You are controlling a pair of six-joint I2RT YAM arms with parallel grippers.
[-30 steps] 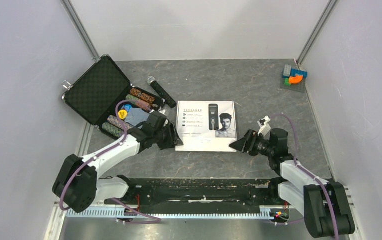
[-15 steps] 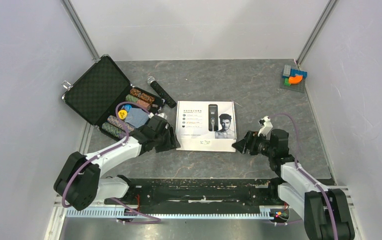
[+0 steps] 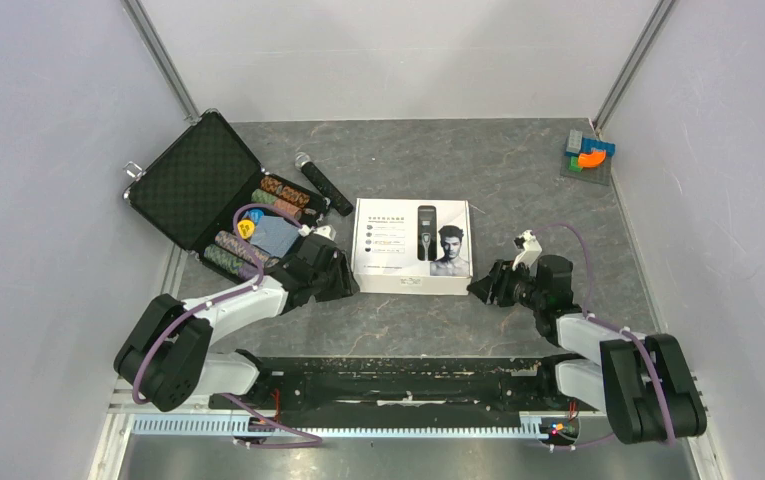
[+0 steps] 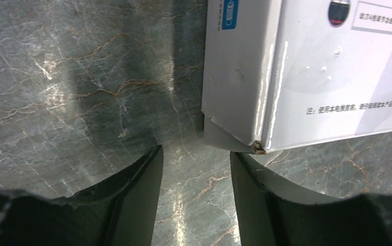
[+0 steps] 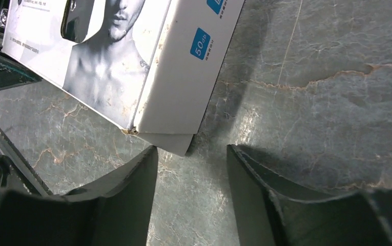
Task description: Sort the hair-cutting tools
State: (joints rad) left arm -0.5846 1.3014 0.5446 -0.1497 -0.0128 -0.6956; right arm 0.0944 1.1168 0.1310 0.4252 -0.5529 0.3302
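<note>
Sorting is nearly done, as far as you can judge from here. None of the hair-cutting tools lies loose anywhere in view. The only sign of them is the printed clipper [image 3: 426, 232] on the lid of the white box [image 3: 411, 262] at the middle of the table [image 3: 518, 180], so they are most likely inside it, and the lid looks shut. Little is left to do: at most, press the lid and its front flap fully home.

Your left pincer [image 3: 348, 283] sits low at the box's near left corner with its jaws apart and nothing between them. In the left wrist view one jaw is just beside the torn corner flap. Your right pincer [image 3: 478, 288] mirrors it at the near right corner, also open and empty, close to the flap there.

To the far left, the open black case [image 3: 193, 180] with its poker chips [image 3: 280, 195] lies near your left arm. The microphone [image 3: 323, 185] rests between the case and the box. The coloured blocks [image 3: 588, 152] sit well apart in the far right corner.
</note>
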